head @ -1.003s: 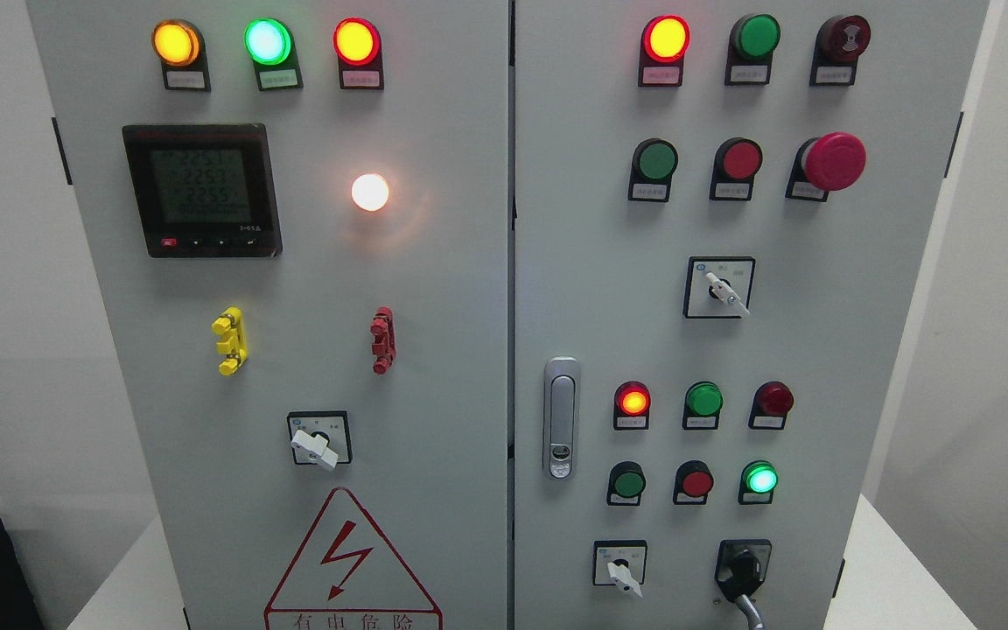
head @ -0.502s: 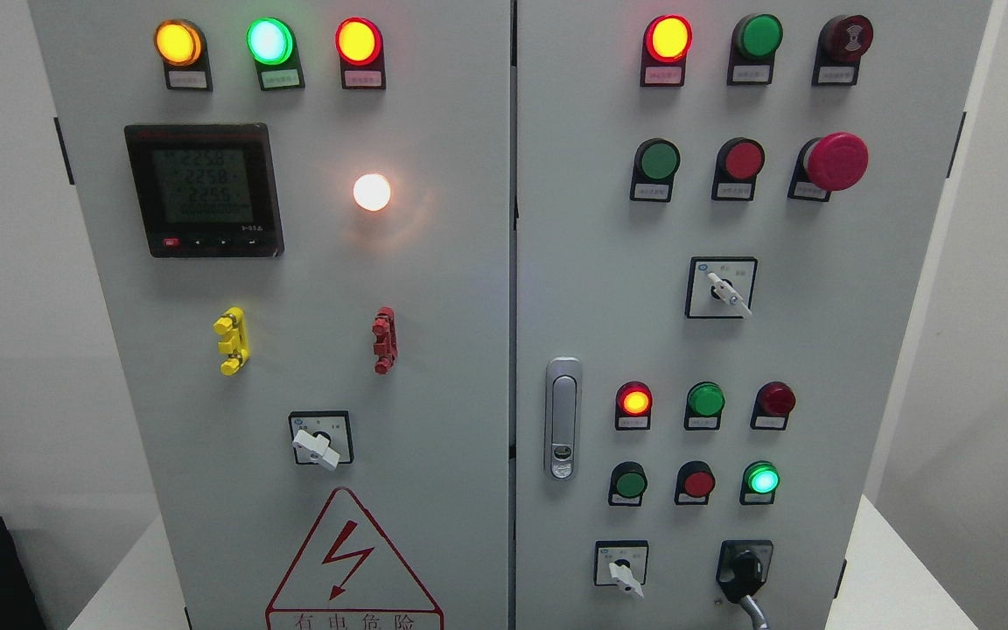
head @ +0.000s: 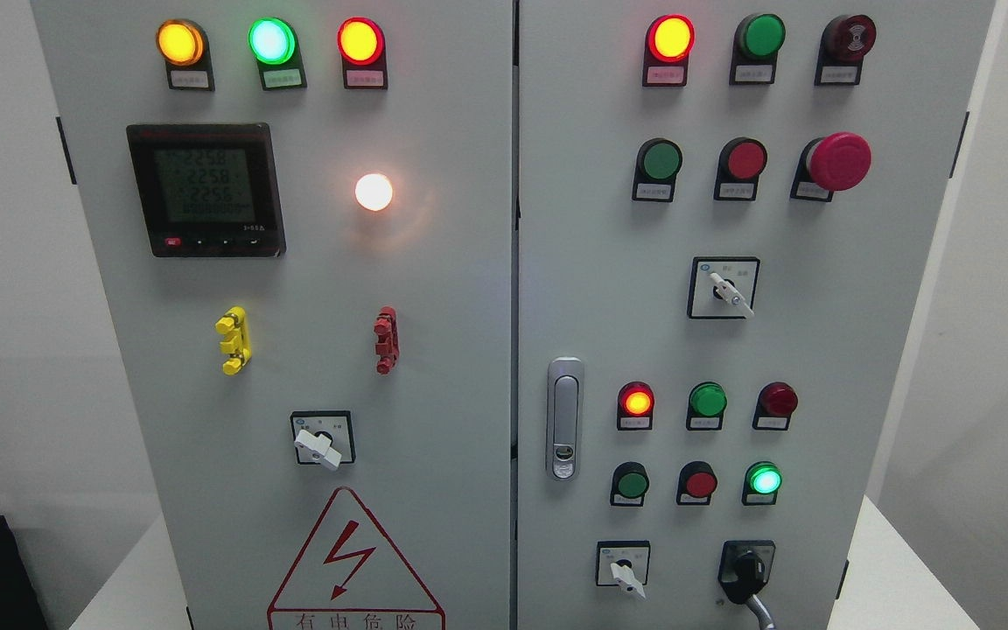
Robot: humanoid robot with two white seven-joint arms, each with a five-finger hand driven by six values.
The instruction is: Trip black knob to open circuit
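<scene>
A grey cabinet (head: 434, 262) stands on a white counter (head: 893, 577). Its left door carries a meter (head: 205, 189), a lit white lamp (head: 374, 192) and a warning triangle (head: 355, 564). The right door has a latch (head: 564, 418) and a red mushroom button (head: 838, 161).

Warning triangle (head: 355, 569) cut by bottom edge. Grey lead (head: 760, 610) below black knob (head: 745, 569) runs out of frame. Button label plates (head: 654, 190) too small to read. Meter digits (head: 205, 179) blurred.

The black knob (head: 745, 566) sits at the right door's (head: 819, 350) bottom, right of a selector switch (head: 622, 569).
</scene>
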